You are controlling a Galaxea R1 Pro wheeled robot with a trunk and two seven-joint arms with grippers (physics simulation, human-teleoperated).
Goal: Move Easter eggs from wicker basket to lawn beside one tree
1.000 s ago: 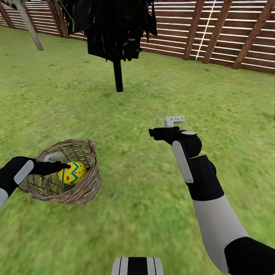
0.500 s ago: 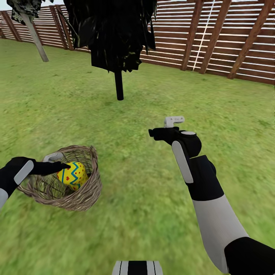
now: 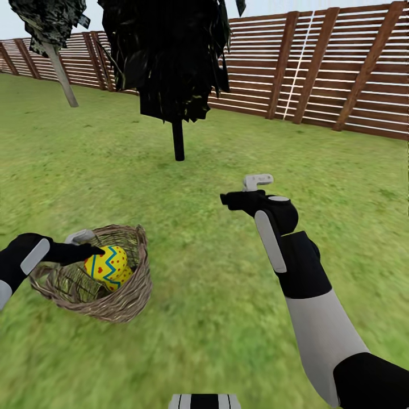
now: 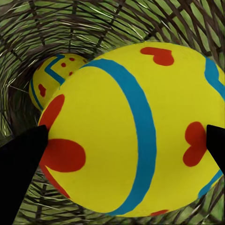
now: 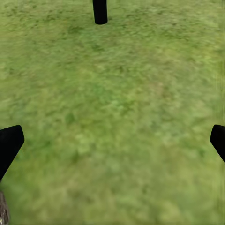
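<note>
The wicker basket (image 3: pixel 116 304) stands on the lawn (image 3: pixel 216 295) at lower left. My left gripper (image 3: pixel 94 243) reaches into it and is shut on an Easter egg (image 3: pixel 106 262), yellow with a blue zigzag and red hearts. A second egg (image 3: pixel 124 276) lies just below it in the basket. In the left wrist view the held egg (image 4: pixel 136 131) sits between both black fingertips (image 4: pixel 21 159), with the other egg (image 4: pixel 51 77) deeper among the weave. My right gripper (image 3: pixel 241 193) hovers open over bare grass to the right. A pale-trunked tree (image 3: pixel 62 79) stands at far left.
A black-trunked tree (image 3: pixel 178 139) with near-black foliage stands straight ahead; its trunk (image 5: pixel 100 11) shows past my open right gripper (image 5: pixel 112 140). A brown slatted fence (image 3: pixel 318 68) closes the back. Open grass lies between the basket and both trees.
The whole view has shifted, with fence and trees lower in the picture. The held egg sits higher relative to the basket rim, and a second egg now shows beneath it.
</note>
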